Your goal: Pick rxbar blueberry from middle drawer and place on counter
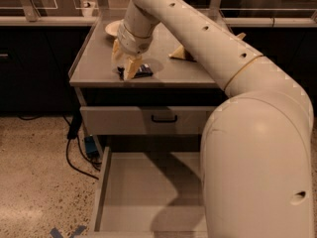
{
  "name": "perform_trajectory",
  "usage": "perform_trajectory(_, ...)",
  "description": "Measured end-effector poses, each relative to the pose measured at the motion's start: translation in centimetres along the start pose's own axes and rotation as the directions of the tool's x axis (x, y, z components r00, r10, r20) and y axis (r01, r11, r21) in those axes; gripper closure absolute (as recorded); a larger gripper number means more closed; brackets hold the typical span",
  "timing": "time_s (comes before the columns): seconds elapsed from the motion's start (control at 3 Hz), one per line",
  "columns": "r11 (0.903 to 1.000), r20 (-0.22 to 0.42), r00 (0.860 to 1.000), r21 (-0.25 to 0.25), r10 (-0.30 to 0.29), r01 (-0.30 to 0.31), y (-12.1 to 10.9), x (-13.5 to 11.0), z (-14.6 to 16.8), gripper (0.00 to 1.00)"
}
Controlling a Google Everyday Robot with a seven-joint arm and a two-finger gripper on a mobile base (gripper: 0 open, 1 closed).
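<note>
I am watching the gripper point(125, 62) hovering over the counter point(99, 63) at 11 o'clock — fingers spread around the rxbar blueberry point(138, 72) lying there — middle drawer point(143, 192) standing open below.

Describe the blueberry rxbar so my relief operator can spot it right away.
Start at the small grey cart whose counter sits above the open middle drawer. Near the counter's front edge, the gripper hangs over a small, flat, dark navy bar, the rxbar blueberry. Its neighbours are pale: a plate and a yellowish wedge.

Cream tubular arm point(213, 43), small dark holes, tan fingers point(131, 67) on the gripper point(124, 59) above the counter.
</note>
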State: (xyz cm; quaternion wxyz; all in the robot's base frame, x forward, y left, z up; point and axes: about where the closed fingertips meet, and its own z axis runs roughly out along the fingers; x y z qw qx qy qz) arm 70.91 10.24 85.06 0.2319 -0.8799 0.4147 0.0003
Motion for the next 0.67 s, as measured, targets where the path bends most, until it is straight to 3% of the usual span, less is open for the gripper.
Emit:
perform_trajectory(0.33,1.0,0.0,1.0,0.0,0.0,0.0,0.0,0.0,0.01,0.0)
perform_trajectory(0.67,1.0,0.0,1.0,0.0,0.0,0.0,0.0,0.0,0.01,0.0)
